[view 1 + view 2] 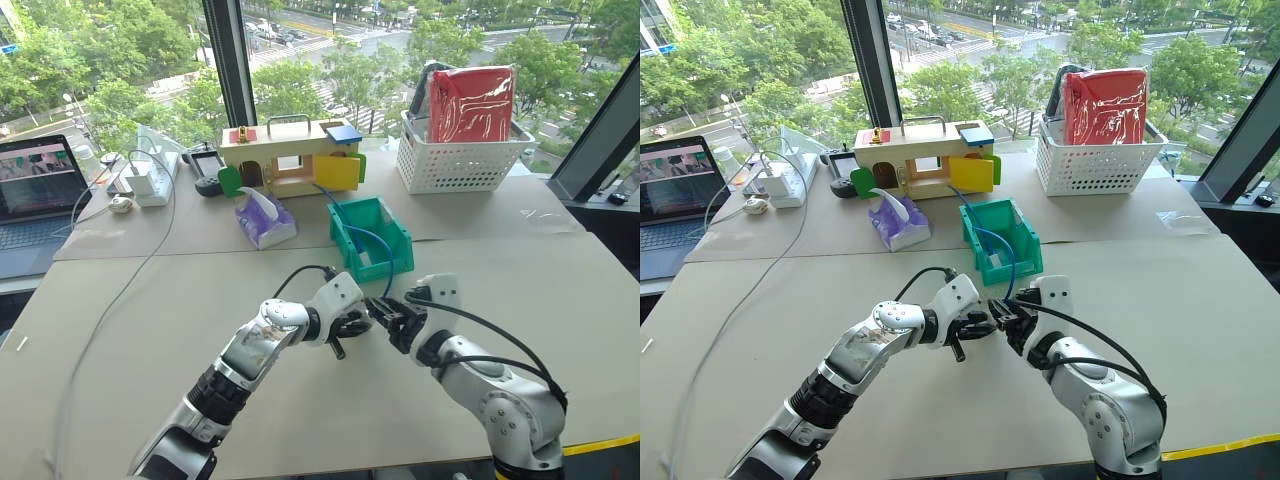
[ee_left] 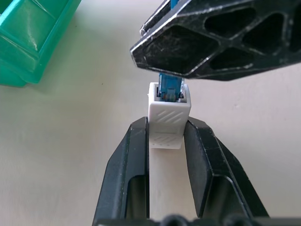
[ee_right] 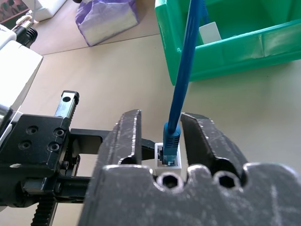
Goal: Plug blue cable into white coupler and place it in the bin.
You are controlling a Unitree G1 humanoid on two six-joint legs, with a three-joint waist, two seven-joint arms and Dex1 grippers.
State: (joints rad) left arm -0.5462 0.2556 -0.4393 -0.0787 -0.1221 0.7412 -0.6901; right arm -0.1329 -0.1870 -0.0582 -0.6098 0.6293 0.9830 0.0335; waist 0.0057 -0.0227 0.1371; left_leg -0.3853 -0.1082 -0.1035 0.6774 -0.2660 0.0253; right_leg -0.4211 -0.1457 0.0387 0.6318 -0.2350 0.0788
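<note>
Left pincer [image 2: 165, 136] clamped on white coupler [image 2: 168, 118], mid-counter [image 1: 150, 340], just near of bin [image 1: 372, 238]. Left wrist view gives what head views can't: blue plug seated in coupler socket. Right wrist view shows blue cable [image 3: 184, 70] running from plug up into bin. Right pincer [image 3: 161, 129] fingers close beside plug, gap either side, so can't tell if gripping.

Nothing readable turned up anywhere. The laptop [image 1: 38, 190] screen showed a picture but no legible words, the red packet [image 1: 470, 103] in the white basket [image 1: 460, 160] carried no print that could be made out, and the white coupler [image 2: 168, 114] bore only slanted ridges, no lettering.
</note>
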